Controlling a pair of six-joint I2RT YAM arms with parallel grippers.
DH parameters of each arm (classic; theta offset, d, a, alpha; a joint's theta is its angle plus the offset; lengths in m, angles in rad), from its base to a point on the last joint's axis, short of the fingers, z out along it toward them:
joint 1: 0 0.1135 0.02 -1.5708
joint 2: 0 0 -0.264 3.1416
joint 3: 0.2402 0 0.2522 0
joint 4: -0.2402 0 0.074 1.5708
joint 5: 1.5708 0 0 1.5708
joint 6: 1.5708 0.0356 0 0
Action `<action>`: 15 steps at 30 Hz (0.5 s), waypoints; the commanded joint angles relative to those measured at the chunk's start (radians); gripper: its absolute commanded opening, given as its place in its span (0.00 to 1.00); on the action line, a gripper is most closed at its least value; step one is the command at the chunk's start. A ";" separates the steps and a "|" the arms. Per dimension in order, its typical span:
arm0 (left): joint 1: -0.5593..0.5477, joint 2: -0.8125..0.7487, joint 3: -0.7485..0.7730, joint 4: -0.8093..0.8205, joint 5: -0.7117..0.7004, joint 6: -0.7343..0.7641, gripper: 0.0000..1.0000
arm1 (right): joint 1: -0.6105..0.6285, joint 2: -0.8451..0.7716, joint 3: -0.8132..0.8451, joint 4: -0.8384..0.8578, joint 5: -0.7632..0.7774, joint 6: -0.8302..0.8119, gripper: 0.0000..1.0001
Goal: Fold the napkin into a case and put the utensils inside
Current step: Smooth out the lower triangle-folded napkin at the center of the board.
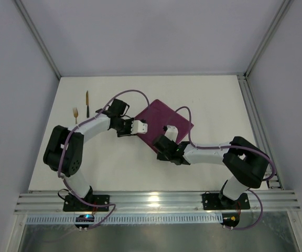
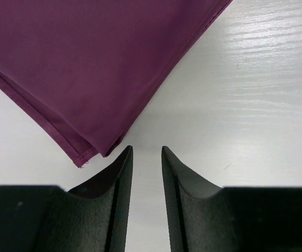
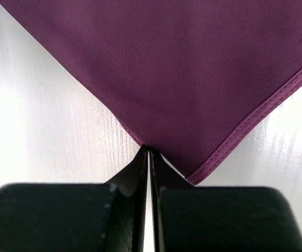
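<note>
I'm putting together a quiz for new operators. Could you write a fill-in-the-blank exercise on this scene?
1. The left gripper has its jaws ____, with nothing between them.
2. The right gripper has its jaws ____, at a corner of the napkin.
3. In the top view, the fork and knife lie to the ____ of the napkin.
Missing words: open; shut; left.
</note>
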 commanded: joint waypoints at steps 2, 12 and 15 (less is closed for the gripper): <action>0.008 -0.004 0.028 0.008 0.058 0.180 0.30 | 0.000 0.003 -0.005 -0.007 -0.002 -0.026 0.04; 0.005 0.053 0.022 0.102 0.026 0.189 0.27 | 0.000 0.002 -0.020 0.004 -0.004 -0.022 0.04; 0.005 0.045 0.013 0.146 0.015 0.172 0.25 | 0.000 0.002 -0.020 0.007 -0.008 -0.022 0.04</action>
